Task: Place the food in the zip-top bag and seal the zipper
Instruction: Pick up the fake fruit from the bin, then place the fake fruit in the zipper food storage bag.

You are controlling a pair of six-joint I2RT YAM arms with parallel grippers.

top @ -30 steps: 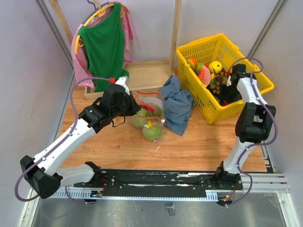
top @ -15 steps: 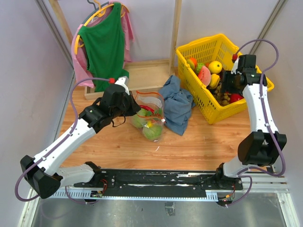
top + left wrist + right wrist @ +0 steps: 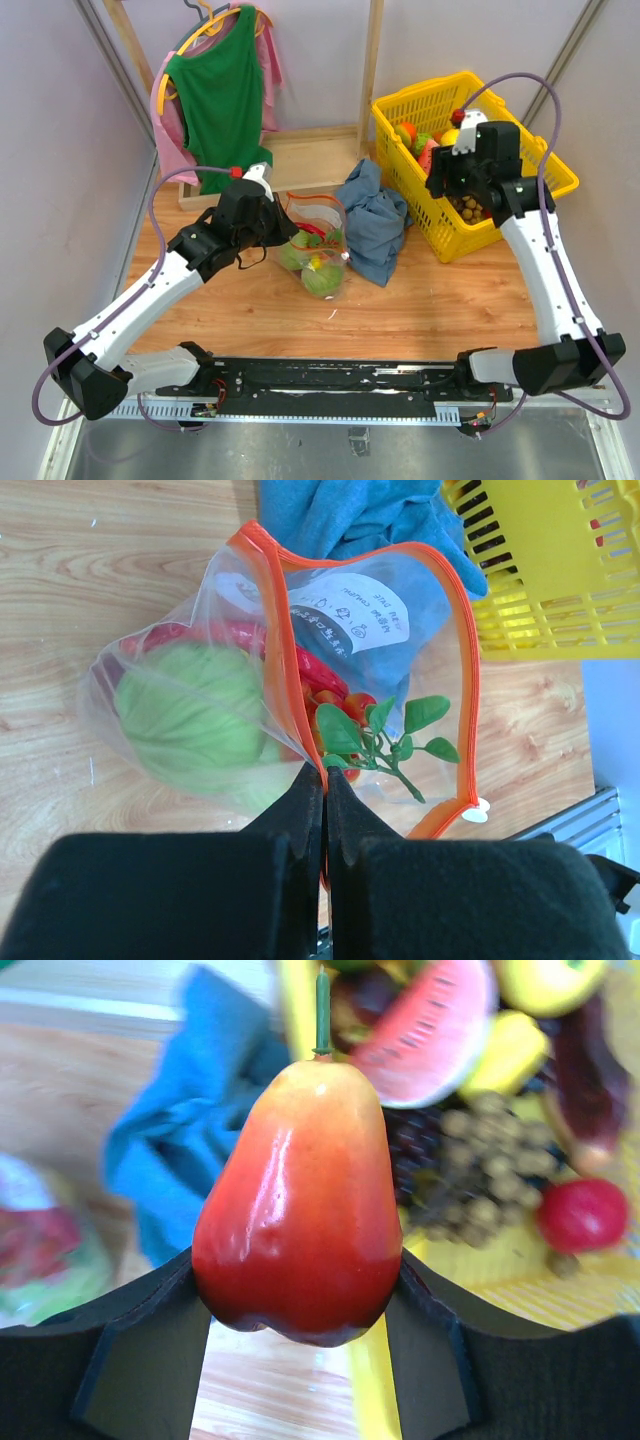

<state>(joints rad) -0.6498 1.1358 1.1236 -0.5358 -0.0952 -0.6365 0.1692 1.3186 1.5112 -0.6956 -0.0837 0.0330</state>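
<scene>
The clear zip-top bag (image 3: 318, 250) lies on the wooden table with its mouth open. It holds a pale-green cabbage (image 3: 190, 715), a red chili (image 3: 250, 640) and a leafy green sprig (image 3: 385, 742). My left gripper (image 3: 325, 780) is shut on the bag's red-orange zipper (image 3: 285, 660) and holds that edge up. My right gripper (image 3: 300, 1305) is shut on a red-and-yellow toy pear (image 3: 300, 1210) and holds it in the air over the near left edge of the yellow basket (image 3: 540, 190). In the top view the right gripper (image 3: 445, 175) is well to the right of the bag.
The yellow lattice basket holds more toy food: a watermelon slice (image 3: 430, 1030), dark grapes (image 3: 470, 1160), a small red fruit (image 3: 585, 1215). A blue-grey cloth (image 3: 375, 220) lies between bag and basket. A rack with a green shirt (image 3: 220, 95) stands at the back left.
My right arm has lifted out of the basket and swung left with the pear in its jaws. My left gripper and the bag have not moved.
</scene>
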